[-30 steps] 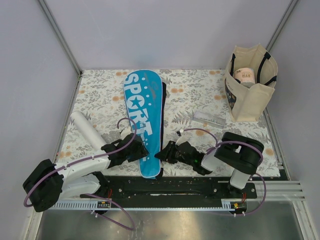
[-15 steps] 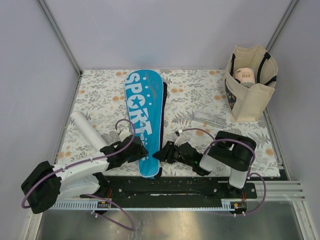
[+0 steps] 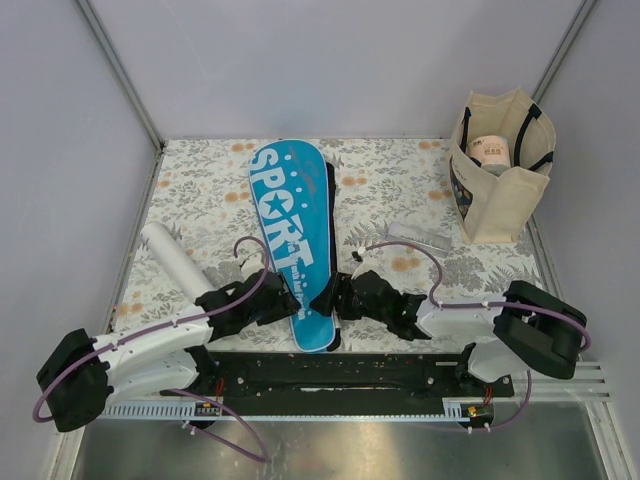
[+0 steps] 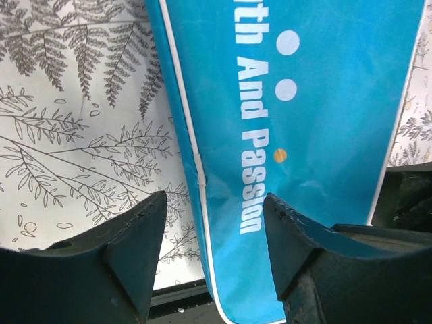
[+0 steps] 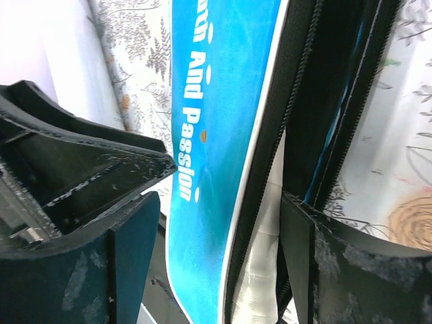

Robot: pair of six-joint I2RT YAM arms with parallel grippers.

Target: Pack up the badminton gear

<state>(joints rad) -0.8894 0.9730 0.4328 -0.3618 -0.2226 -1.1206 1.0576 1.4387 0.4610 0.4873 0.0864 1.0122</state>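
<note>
Here the left gripper (image 4: 214,209) hangs low with its 2 fingers spread apart, one over the cloth (image 3: 200,190) and one over the blue cover (image 3: 290,230), so the cover's white-piped left edge runs between them; whether either finger touches it cannot be told. The right gripper (image 5: 216,199) faces it from the other side, jaws wide, astride the cover's narrow end and clamped on nothing. The cover lies lengthwise in the middle of the cloth, broad end far, narrow end between the 2 grippers and reaching about to the cloth's near edge. Its zip (image 5: 297,101) gapes along the right side, and something white (image 5: 260,270) shows inside the opening near the narrow end; what it is cannot be told. White letters along the top spell "SPORT", with a star in the O, and smaller print nearer the narrow end reads "And Passion", beside white dots and 1 orange dot. A white tube (image 3: 175,262) lies on the cloth just left of the left arm. At the far right corner a beige tote (image 3: 500,210) with black handles stands upright, holding a pale round tub (image 3: 490,150) whose label is too small to read. A clear flat packet (image 3: 418,237) lies between the tote and the cover.
</note>
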